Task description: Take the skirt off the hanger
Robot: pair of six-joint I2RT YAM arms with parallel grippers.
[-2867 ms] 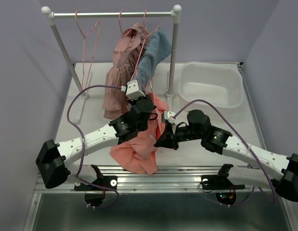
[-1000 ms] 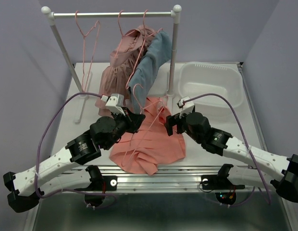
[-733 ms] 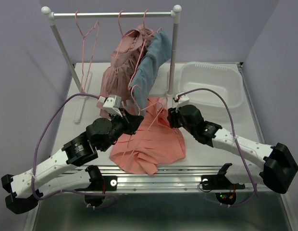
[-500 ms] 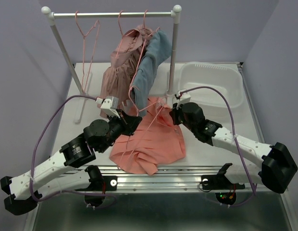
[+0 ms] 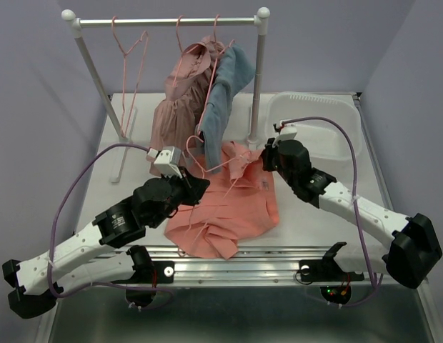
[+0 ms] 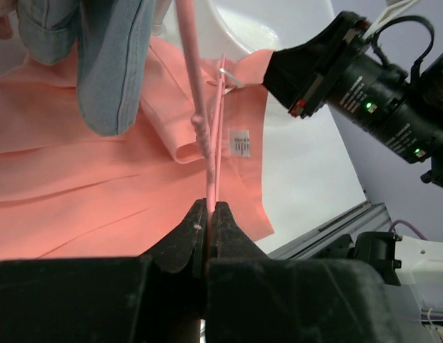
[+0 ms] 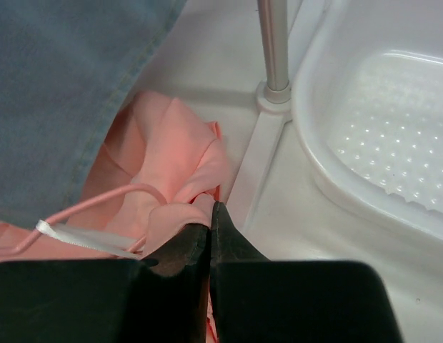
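Note:
The salmon-pink skirt (image 5: 229, 204) lies spread on the table in front of the rack. A pink wire hanger (image 5: 216, 163) sits over its upper part, hook to the left. My left gripper (image 5: 196, 187) is shut on the hanger's wire (image 6: 209, 153). The skirt (image 6: 78, 186) fills the left wrist view below it. My right gripper (image 5: 264, 158) is shut on the skirt's waistband edge (image 7: 196, 207) at its upper right corner, next to the hanger's end (image 7: 100, 204) and a white ribbon loop (image 7: 78, 239).
A clothes rack (image 5: 164, 21) stands at the back with a dusty-pink garment (image 5: 175, 118), a blue denim garment (image 5: 221, 96) and an empty pink hanger (image 5: 132, 53). A white plastic tub (image 5: 318, 128) sits at the back right. The rack's right post (image 7: 273, 43) is close to my right gripper.
My right gripper has moved back and right, pulling the skirt's corner toward the tub. My left gripper shifted with the hanger. The skirt has slid a little to the right.

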